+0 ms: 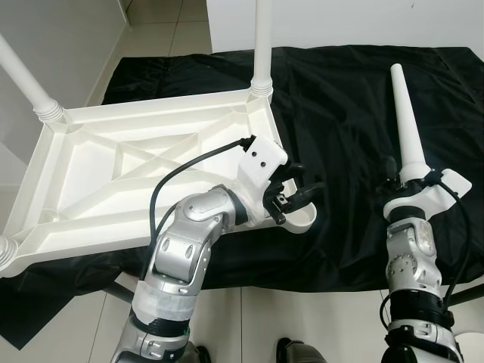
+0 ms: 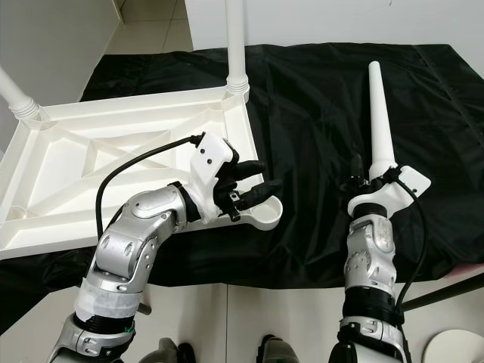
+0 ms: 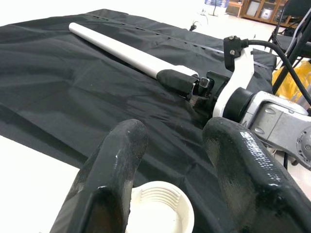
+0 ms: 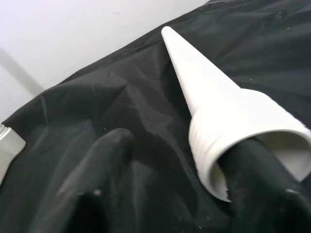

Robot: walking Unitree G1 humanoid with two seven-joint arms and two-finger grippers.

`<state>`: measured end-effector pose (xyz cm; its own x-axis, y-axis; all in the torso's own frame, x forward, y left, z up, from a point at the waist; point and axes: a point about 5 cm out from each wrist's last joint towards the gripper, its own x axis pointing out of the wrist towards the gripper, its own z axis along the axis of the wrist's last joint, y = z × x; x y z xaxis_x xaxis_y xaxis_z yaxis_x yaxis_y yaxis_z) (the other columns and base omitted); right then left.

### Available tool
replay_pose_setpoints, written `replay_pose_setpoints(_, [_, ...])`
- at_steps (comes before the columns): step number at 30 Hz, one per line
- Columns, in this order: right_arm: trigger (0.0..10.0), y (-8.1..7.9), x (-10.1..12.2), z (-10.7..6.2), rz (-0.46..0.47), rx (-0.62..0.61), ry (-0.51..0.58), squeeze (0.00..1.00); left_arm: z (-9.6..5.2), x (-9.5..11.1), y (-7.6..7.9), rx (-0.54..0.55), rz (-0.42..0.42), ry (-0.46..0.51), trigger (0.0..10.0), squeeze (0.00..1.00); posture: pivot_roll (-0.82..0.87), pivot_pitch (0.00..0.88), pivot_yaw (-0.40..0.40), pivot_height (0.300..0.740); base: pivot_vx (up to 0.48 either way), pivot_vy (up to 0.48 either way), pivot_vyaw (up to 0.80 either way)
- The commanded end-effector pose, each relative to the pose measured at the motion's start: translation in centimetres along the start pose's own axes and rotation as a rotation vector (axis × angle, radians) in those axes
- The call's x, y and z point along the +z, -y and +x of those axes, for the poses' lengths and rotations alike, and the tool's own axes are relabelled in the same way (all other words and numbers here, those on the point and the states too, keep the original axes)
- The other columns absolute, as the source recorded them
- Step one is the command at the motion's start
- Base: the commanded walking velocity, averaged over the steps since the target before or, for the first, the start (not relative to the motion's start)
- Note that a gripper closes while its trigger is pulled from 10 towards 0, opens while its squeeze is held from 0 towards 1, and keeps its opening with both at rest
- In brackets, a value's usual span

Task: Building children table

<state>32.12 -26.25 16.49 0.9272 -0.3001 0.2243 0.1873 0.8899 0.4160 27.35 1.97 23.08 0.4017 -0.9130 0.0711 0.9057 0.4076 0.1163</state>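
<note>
The white table top (image 1: 113, 170) lies upside down on the black cloth (image 1: 340, 91). White legs stand in its far right corner (image 1: 262, 45), far left corner (image 1: 26, 83) and near left corner (image 1: 4, 253). Its near right corner socket (image 1: 304, 220) holds no leg. My left gripper (image 1: 301, 184) hovers open just above this socket (image 3: 158, 206), one finger on each side. To the right, my right gripper (image 1: 405, 181) is open at the thick threaded end of a loose white leg (image 1: 404, 113), whose thin tip points away from me over the cloth.
The cloth hangs over the front edge above a white tiled floor (image 1: 249, 318). A white wall (image 1: 53, 38) rises on the left behind the table top. A dark bar (image 2: 442, 291) and a round white object (image 2: 454, 349) sit at the lower right.
</note>
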Motion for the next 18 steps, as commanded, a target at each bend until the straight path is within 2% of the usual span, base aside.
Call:
replay_pose_setpoints(1, [0.0, -0.1, -0.42, 0.03, 0.024, 0.006, -0.025, 0.0, -0.11, 0.06, -1.15, 0.206, 0.0, -0.009, 10.0, 0.0, -0.07, 0.165, 0.088, 0.74, 0.0, 0.0, 0.0])
replay_pose_setpoints(18, [0.0, -0.5, -1.34, 0.07, 0.004, 0.01, -0.053, 0.0, 0.01, 0.03, -1.25, 0.211, 0.03, -0.018, 10.0, 0.0, -0.06, 0.15, 0.092, 0.74, 0.0, 0.0, 0.0])
